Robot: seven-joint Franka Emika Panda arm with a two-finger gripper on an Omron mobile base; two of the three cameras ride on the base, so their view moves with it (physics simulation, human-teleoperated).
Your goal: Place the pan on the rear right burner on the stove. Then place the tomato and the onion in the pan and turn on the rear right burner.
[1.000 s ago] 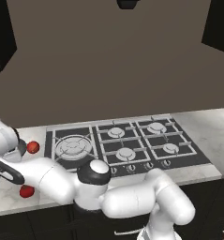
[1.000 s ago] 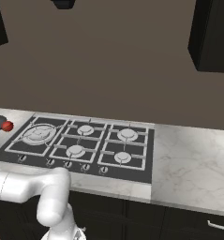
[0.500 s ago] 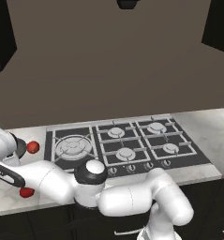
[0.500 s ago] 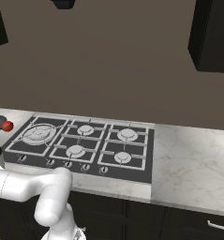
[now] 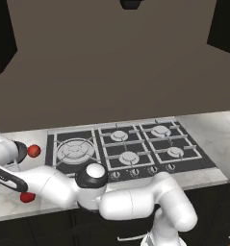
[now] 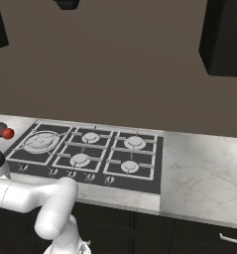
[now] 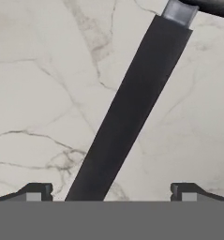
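I'm holding the gripper (image 7: 111, 194) wide open, its fingertips straddling the pan (image 7: 132, 103) handle without touching it, over the marble counter (image 7: 33, 93) left of the stove (image 5: 131, 149).

From the camera on my hand, the round dark grey frying pan (image 7: 212, 5) is cut off by the top edge, so just a sliver of its rim and its long thin black handle (image 7: 127, 108) are in frame, the handle's free end running out under the bottom. In the left base view my white forearm covers part of a small red round object (image 5: 26, 197) on the pale marble counter (image 5: 212, 129), and I cannot tell what it is. The small round knobs (image 6: 70, 174) along the front of the wide black gas cooktop (image 6: 154, 163) are too small to read.
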